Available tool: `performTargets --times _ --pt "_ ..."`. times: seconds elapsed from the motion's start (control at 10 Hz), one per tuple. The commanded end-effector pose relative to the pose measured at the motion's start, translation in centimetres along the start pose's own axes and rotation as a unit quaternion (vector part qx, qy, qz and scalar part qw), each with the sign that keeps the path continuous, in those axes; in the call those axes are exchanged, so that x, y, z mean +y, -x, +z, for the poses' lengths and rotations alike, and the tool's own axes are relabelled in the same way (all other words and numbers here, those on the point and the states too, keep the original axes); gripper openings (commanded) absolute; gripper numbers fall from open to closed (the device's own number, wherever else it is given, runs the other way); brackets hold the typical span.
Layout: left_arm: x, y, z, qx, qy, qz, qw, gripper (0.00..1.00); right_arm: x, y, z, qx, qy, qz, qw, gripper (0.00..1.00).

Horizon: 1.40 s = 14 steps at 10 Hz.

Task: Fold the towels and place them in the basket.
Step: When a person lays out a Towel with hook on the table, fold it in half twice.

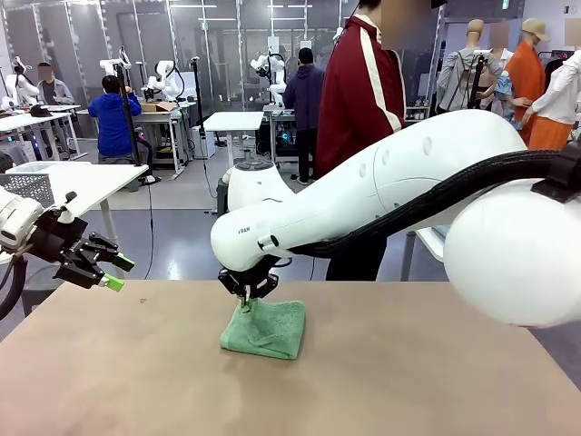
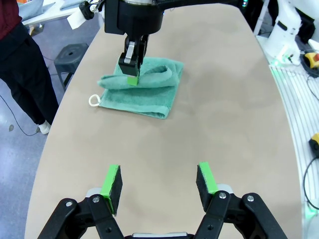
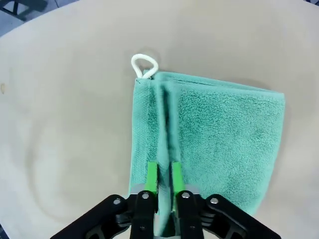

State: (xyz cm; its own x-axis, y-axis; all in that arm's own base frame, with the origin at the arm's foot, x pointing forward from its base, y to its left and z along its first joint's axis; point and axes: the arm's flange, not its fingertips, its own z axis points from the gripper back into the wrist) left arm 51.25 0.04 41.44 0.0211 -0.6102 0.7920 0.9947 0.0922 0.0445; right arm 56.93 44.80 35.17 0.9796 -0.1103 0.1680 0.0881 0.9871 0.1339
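One mint towel (image 1: 268, 329) lies folded on the table (image 1: 427, 363); two hands: left hand (image 1: 118, 273) spread, empty; right hand (image 1: 246, 294) narrowly astride a towel fold, can't tell if pinching

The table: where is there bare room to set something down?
Bare table spreads right of the green towel and along the near edge. A smaller free patch lies between towel and the open left gripper. Crowded: the middle, where the right gripper pinches the towel.
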Motion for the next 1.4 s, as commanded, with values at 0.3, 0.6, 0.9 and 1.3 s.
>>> performTargets --times 0.3,0.6,0.9,1.3 --pt "-0.1 0.0 0.1 0.004 0.002 0.002 1.0 0.76 -0.8 1.2 1.4 -0.049 -0.017 -0.058 0.997 0.64" --pt "-0.1 0.0 0.1 0.004 0.002 0.002 1.0 0.76 -5.8 4.2 5.1 0.017 -0.001 0.0 1.0 0.64" --pt "-0.1 0.0 0.1 0.004 0.002 0.002 1.0 0.76 -10.9 6.2 6.5 0.022 0.015 -0.015 1.0 0.64" --pt "-0.1 0.0 0.1 0.004 0.002 0.002 1.0 0.76 -13.4 4.8 3.7 0.016 -0.036 -0.006 0.999 0.64"
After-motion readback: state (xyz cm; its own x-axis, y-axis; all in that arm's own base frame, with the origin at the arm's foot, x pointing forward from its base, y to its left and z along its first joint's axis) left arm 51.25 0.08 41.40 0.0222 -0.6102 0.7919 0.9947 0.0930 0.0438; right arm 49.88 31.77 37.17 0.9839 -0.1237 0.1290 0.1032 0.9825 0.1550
